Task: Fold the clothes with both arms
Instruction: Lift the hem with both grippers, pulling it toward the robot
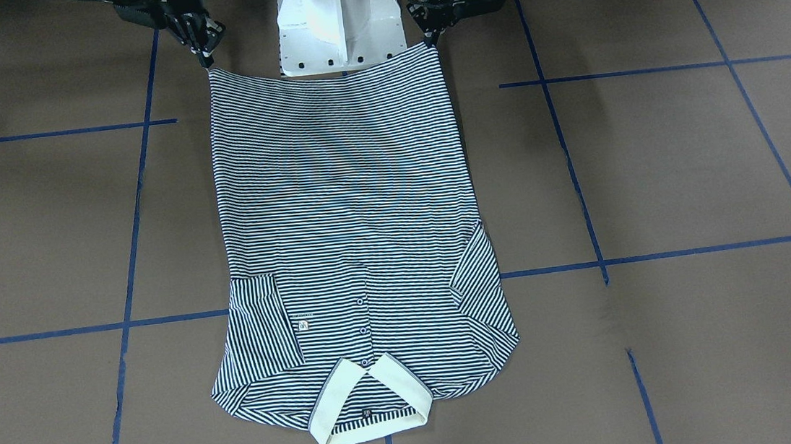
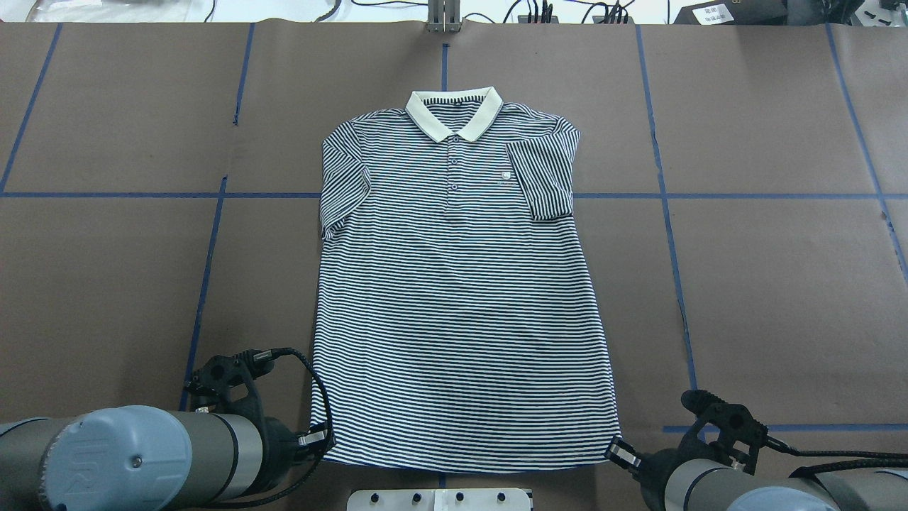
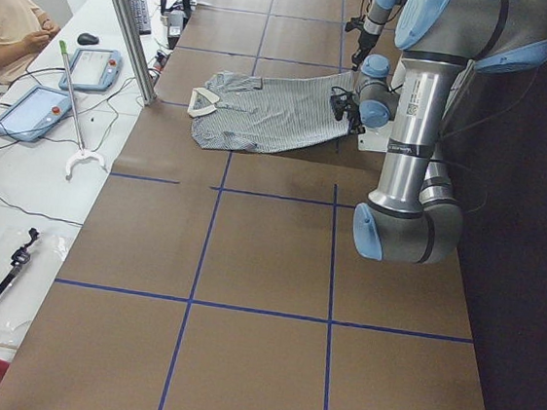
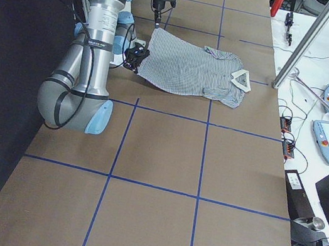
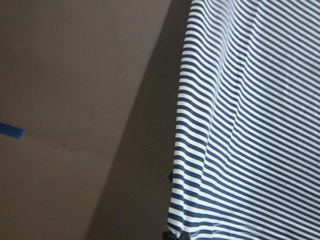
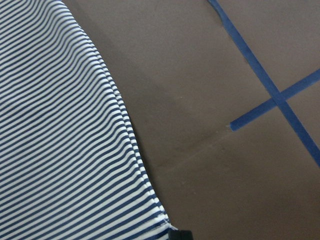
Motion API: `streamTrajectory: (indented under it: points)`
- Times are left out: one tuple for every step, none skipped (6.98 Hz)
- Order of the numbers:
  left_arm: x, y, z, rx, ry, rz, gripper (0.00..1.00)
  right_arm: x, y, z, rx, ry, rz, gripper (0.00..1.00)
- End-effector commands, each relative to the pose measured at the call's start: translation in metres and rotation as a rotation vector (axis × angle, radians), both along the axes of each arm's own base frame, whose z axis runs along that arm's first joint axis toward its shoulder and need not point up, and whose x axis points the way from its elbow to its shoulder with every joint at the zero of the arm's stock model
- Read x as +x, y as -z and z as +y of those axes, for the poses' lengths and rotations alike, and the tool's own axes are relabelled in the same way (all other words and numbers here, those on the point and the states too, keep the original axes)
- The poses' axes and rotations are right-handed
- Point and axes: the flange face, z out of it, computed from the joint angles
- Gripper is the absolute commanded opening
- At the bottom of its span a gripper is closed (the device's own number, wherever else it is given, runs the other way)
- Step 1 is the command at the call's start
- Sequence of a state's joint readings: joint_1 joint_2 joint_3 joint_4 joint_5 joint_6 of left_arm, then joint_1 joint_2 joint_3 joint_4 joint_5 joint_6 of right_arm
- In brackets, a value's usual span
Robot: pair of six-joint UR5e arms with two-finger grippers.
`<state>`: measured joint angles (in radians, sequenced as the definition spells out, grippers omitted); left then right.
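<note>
Nearest me, at 6 o'clock, the white pedestal base (image 2: pixel 440 498) sits just behind the middle of the hem (image 2: pixel 461 465). The left gripper (image 2: pixel 320 438) is at the 7 o'clock hem corner with its fingers pinched closed on the cloth. The right gripper (image 2: pixel 616 450) is at the 5 o'clock corner, also clamped on the cloth. In the side views the hem is lifted off the table (image 2: pixel 780 284), and it sags slightly between the two grips.

The polo shirt (image 2: pixel 454 298) has thin navy-and-white stripes and lies front up, running lengthwise from 6 to 12 o'clock in the table's middle. The body is mostly flat, with light ripples near the hem.

Farther out, the sleeve at 2 o'clock (image 2: pixel 543 174) is folded in over the chest, its edge just beside the small logo (image 2: pixel 505 177). The sleeve at 10 o'clock (image 2: pixel 340 181) is folded in as a narrower flap. Small buttons (image 2: pixel 454 162) run down the placket. The cream collar (image 2: pixel 425 113) lies flat at 12 o'clock.

Brown table surface crossed by blue tape lines (image 2: pixel 667 213) shows at 3 and 9 o'clock. The table's far edge is just past the collar, with cables (image 2: pixel 539 11) beyond it.
</note>
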<state>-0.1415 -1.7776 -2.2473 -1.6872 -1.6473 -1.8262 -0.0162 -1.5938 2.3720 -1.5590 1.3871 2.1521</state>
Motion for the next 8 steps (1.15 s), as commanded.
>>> streamTrajectory:
  points:
    - [-0.010,0.009,-0.040,0.044,0.063,0.011,0.00,0.002,0.019,-0.031,0.023,-0.049,-0.039,0.00]
    - [-0.008,0.017,-0.067,0.093,0.086,0.012,0.00,-0.011,0.024,-0.043,0.039,-0.063,-0.044,0.00]
    - [0.003,0.012,-0.084,0.099,0.105,-0.012,0.00,-0.034,0.018,-0.050,0.038,-0.073,-0.026,0.00]
    - [0.009,0.008,-0.086,0.097,0.106,-0.024,0.00,-0.039,0.016,-0.051,0.037,-0.072,-0.019,0.00]
    - [0.010,0.006,-0.088,0.097,0.108,-0.029,0.00,-0.037,0.017,-0.054,0.038,-0.079,-0.020,0.00]
    - [0.011,0.003,-0.101,0.118,0.116,-0.042,0.00,-0.032,0.016,-0.070,0.069,-0.086,-0.007,0.00]
    - [0.018,0.007,-0.139,0.165,0.138,-0.062,0.00,-0.028,0.012,-0.099,0.073,-0.089,0.008,0.00]
    - [0.024,0.012,-0.176,0.190,0.170,-0.084,0.00,-0.037,0.023,-0.138,0.059,-0.091,-0.001,0.00]
